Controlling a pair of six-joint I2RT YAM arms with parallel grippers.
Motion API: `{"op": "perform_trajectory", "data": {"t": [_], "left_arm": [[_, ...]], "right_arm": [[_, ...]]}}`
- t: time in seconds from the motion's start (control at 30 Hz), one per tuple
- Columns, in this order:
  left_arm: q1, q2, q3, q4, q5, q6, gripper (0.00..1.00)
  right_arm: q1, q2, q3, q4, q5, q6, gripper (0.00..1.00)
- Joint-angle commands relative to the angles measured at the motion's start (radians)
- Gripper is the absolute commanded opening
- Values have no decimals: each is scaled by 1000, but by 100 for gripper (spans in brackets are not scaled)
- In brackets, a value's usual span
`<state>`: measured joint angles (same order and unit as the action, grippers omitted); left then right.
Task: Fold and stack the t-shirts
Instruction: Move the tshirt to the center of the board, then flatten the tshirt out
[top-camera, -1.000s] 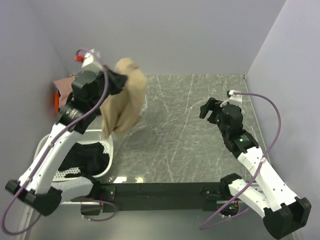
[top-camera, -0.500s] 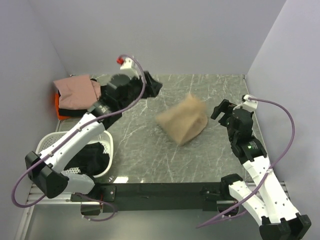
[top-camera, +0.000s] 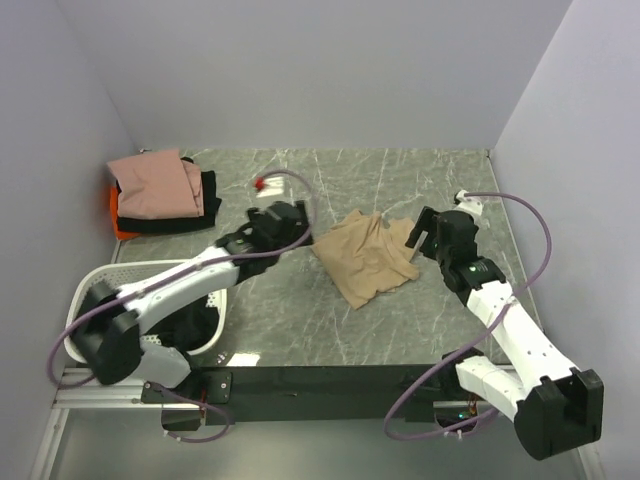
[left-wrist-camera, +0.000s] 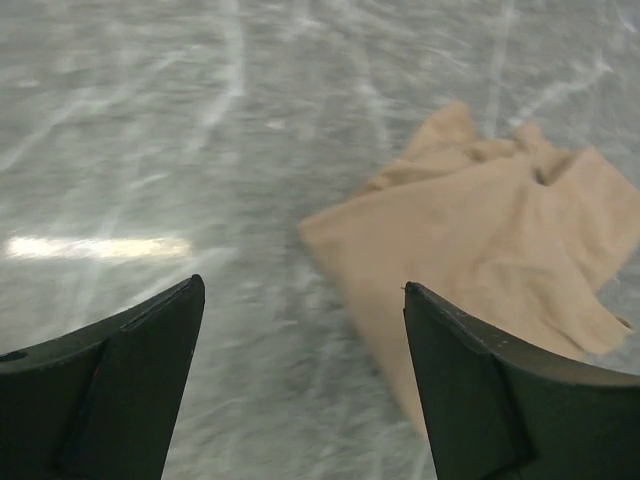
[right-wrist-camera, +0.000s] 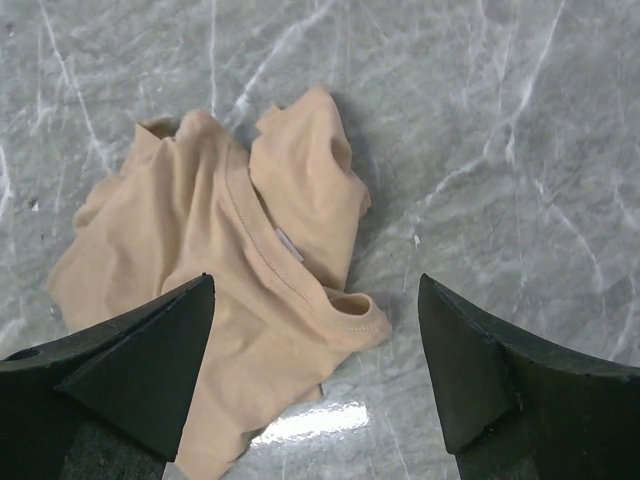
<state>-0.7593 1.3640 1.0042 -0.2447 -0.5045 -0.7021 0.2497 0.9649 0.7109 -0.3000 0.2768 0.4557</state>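
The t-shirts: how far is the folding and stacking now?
Done: a pink shirt, a black shirt and an orange shirt lie stacked at the far left. In hand: nothing; the tan shirt lies crumpled between the open left gripper and right gripper. Left: fold and stack it, then the dark cloth in the basket.

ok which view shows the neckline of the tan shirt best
The right wrist view: it looks down on the tan t-shirt, with the stitched neckline and a small label sharp. The top external view shows the whole tan t-shirt, crumpled but small. The left wrist view shows the tan t-shirt blurred, its neckline unclear.
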Motion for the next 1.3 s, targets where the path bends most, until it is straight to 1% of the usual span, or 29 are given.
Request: {"op": "perform_trajectory", "data": {"t": [0.0,0.03,0.07,0.13,0.23,0.27,0.33,0.37,0.4,0.53,0.67,0.8,0.83,0.87,0.9,0.93,0.97,1.0,1.03,1.1,1.13,1.23,1.27], "left_arm": [[-138,165,155,53,-72,13,86],[-159,205,189,53,-69,21,86],[-178,278,245,74,-59,26,85],[-215,378,295,105,10,42,83],[-259,469,384,166,73,73,80],[-267,534,454,165,86,78,79],[-291,604,529,122,93,82,78],[-299,662,590,110,92,81,78],[-308,688,612,105,95,84,78],[-310,785,680,117,103,64,79],[-311,894,764,29,80,38,79],[-310,931,766,56,78,27,77],[-310,937,766,64,75,29,75],[-310,948,769,65,72,30,70],[-310,951,774,52,57,26,53],[-308,954,777,39,49,21,41],[-310,943,769,33,34,16,19],[-307,929,757,30,20,10,8],[-305,914,746,27,-1,7,0],[-288,838,689,41,-5,10,0],[-281,766,667,54,-6,10,0],[-255,620,547,68,-32,13,0],[-250,504,459,94,-60,16,0]], "right_arm": [[-35,-9,-7,39,10,49,89],[-71,-12,-8,36,4,52,89],[-98,-15,-10,33,-13,54,89],[-165,-22,-16,24,-27,55,89],[-219,-44,-34,35,-56,58,89],[-245,-57,-48,38,-68,58,89],[-292,-69,-63,45,-99,58,89],[-309,-84,-70,48,-106,60,89],[-346,-94,-76,50,-114,57,89],[-417,-140,-91,52,-172,41,89],[-441,-173,-97,41,-189,26,89],[-457,-192,-110,55,-221,26,89],[-457,-192,-113,55,-226,24,89],[-457,-192,-113,53,-226,23,89],[-460,-193,-113,52,-229,20,89],[-460,-196,-113,52,-231,20,89],[-461,-198,-114,50,-231,18,89],[-461,-201,-114,52,-235,18,89],[-463,-204,-117,55,-238,18,89],[-463,-200,-120,62,-248,15,88],[-463,-190,-120,64,-260,12,86],[-461,-178,-111,61,-274,-8,82],[-460,-175,-110,64,-303,-14,80]]}}
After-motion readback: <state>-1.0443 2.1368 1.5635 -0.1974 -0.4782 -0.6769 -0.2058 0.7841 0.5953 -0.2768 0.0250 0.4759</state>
